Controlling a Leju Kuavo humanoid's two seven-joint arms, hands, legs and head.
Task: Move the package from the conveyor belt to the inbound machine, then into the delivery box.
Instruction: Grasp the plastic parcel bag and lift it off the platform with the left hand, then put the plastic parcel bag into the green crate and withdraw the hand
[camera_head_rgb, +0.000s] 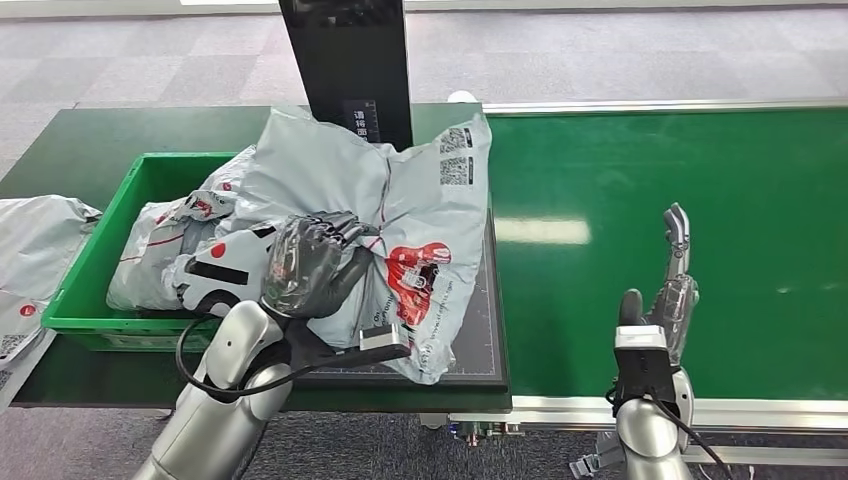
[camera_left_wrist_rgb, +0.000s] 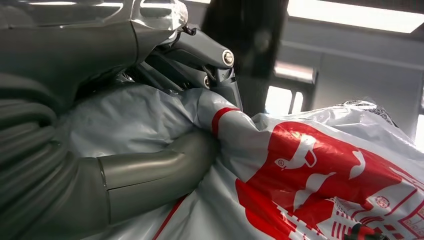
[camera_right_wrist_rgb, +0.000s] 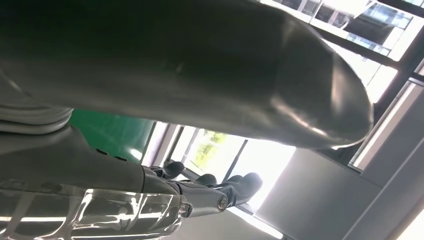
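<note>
Green conveyor belt (camera_head_rgb: 680, 180) lay beside the package (camera_head_rgb: 400, 200); left hand (camera_head_rgb: 310, 265) gripped the package, right hand (camera_head_rgb: 668, 295) fingers (camera_head_rgb: 678, 235) spread, holding nothing.

A crumpled grey plastic mailer package (camera_head_rgb: 400, 215) sprawls across the black flat scanner platform (camera_head_rgb: 492, 330), its far end against the black upright scanner column (camera_head_rgb: 350, 60). Beside it, the green plastic delivery box (camera_head_rgb: 95, 285) sits heaped with grey parcels (camera_head_rgb: 175, 250), while the broad green conveyor belt (camera_head_rgb: 680, 160) lies open.

Grey carpet-tile floor (camera_head_rgb: 150, 50), dark green table (camera_head_rgb: 70, 150), bright windows (camera_right_wrist_rgb: 220, 155), ceiling light strip (camera_left_wrist_rgb: 355, 15)
</note>
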